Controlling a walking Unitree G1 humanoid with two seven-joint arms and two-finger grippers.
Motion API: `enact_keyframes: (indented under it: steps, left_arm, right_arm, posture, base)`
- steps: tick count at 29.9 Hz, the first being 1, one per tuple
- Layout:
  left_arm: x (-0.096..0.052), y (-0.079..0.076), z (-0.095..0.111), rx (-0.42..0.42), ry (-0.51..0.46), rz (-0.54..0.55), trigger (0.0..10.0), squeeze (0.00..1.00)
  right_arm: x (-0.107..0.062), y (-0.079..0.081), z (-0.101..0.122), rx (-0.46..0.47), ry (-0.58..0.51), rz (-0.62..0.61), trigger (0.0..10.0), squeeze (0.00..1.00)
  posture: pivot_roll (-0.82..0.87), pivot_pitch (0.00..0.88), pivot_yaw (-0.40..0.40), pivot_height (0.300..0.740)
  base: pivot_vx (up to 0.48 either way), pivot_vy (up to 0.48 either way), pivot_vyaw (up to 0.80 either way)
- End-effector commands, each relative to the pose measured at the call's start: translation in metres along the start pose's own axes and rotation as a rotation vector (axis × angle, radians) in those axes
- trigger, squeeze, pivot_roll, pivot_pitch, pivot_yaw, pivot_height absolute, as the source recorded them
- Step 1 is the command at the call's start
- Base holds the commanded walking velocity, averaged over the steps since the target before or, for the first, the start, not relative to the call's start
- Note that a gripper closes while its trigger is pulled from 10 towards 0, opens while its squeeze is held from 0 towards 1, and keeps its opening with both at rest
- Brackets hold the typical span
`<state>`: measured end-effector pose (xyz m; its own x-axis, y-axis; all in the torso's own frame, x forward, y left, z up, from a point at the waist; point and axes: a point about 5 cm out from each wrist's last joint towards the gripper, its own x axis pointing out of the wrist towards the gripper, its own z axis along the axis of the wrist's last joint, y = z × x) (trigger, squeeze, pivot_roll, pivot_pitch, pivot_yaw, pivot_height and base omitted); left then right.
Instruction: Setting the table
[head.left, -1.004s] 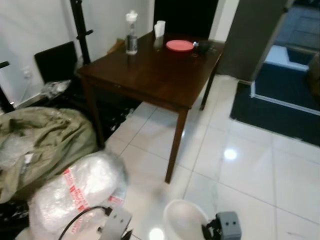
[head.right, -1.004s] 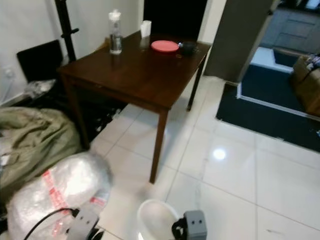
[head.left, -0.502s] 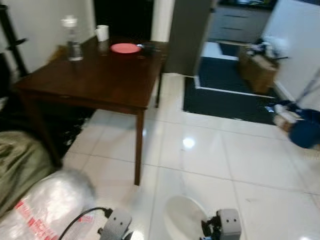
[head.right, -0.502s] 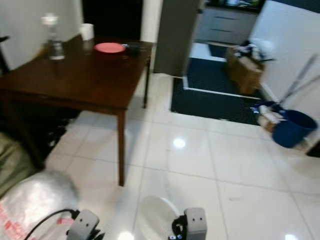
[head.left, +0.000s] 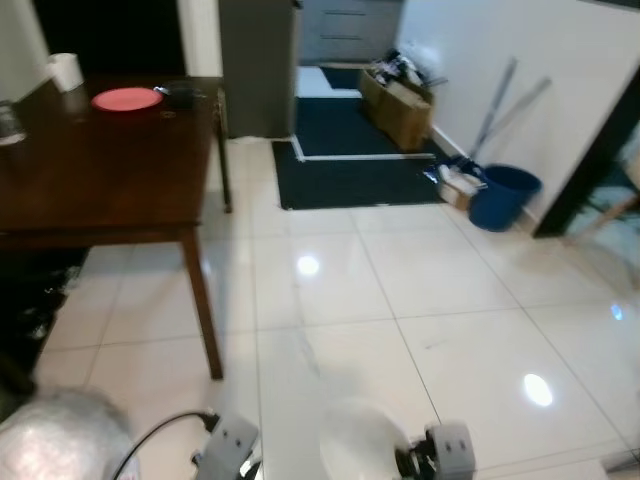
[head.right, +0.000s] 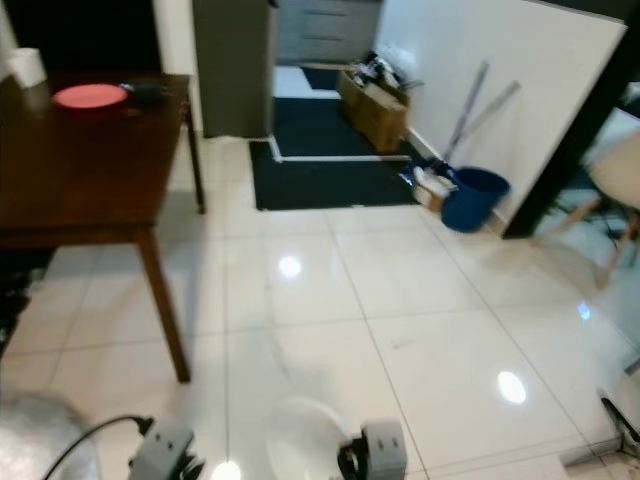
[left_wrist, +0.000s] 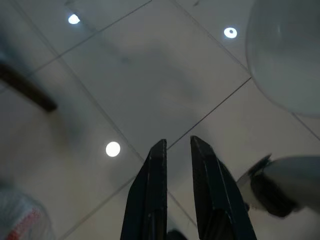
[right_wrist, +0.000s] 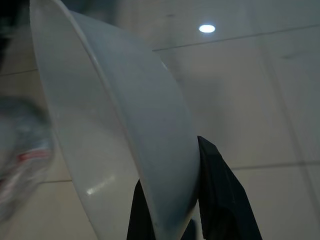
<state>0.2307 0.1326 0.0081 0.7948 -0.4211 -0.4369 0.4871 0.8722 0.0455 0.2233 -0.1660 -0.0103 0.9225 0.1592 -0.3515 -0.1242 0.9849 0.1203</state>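
Note:
My right gripper (right_wrist: 172, 175) is shut on the rim of a white bowl (right_wrist: 125, 125), one finger on each side of its wall. In the eye views the bowl (head.left: 358, 448) hangs low over the tiled floor, just ahead of me. My left gripper (left_wrist: 177, 144) is partly open with nothing in it, pointing down at the floor beside the bowl. The dark wooden table (head.left: 100, 170) stands at the far left. It carries a red plate (head.left: 127, 99), a white cup (head.left: 66, 70) and a small dark bowl (head.left: 180, 92).
A grey cabinet (head.left: 258, 60) stands behind the table, with a dark mat (head.left: 350, 165) past it. A cardboard box (head.left: 400, 95), a blue bucket (head.left: 505, 195) and leaning poles line the right wall. A bubble-wrapped bundle (head.left: 55, 440) lies at my lower left.
The camera has swung to the right: the table slid to the left edge, and the bucket and right wall came into view. The bowl stays in my right gripper.

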Motion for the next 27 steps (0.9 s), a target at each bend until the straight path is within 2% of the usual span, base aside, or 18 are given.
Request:
enact_keyframes:
  steps: [1,4,13,19,27]
  left_arm:
    - [-0.002,-0.006,-0.005,-0.029,0.008,-0.025,10.0,0.0]
    - [-0.002,-0.007,-0.003,-0.067,-0.007,-0.034,10.0,0.0]
    - [0.0,-0.006,-0.001,-0.073,-0.015,-0.03,10.0,0.0]
    - [0.002,-0.003,0.009,0.014,-0.071,0.01,10.0,0.0]
    - [0.012,-0.004,0.024,0.044,-0.129,0.035,10.0,0.0]
  right_arm:
    - [-0.002,-0.002,-0.001,0.009,0.001,-0.009,10.0,0.0]
    - [-0.002,-0.002,-0.001,0.01,-0.001,-0.01,10.0,0.0]
    - [-0.001,-0.002,-0.001,0.009,-0.004,-0.011,10.0,0.0]
    - [0.0,-0.001,0.008,0.012,-0.042,-0.008,10.0,0.0]
    - [0.008,0.008,0.029,0.027,-0.127,0.02,10.0,0.0]
  posture:
    - [0.04,0.063,0.04,0.74]
    - [0.04,0.063,0.041,0.74]
    - [0.03,0.062,0.041,0.74]
    - [0.03,0.061,0.04,0.74]
    - [0.02,0.058,0.04,0.74]
  base:
    - [0.0,0.0,-0.8]
    - [0.0,0.0,-0.8]
    - [0.0,0.0,-0.8]
    - [0.054,0.0,-0.8]
    - [0.465,0.0,0.0]
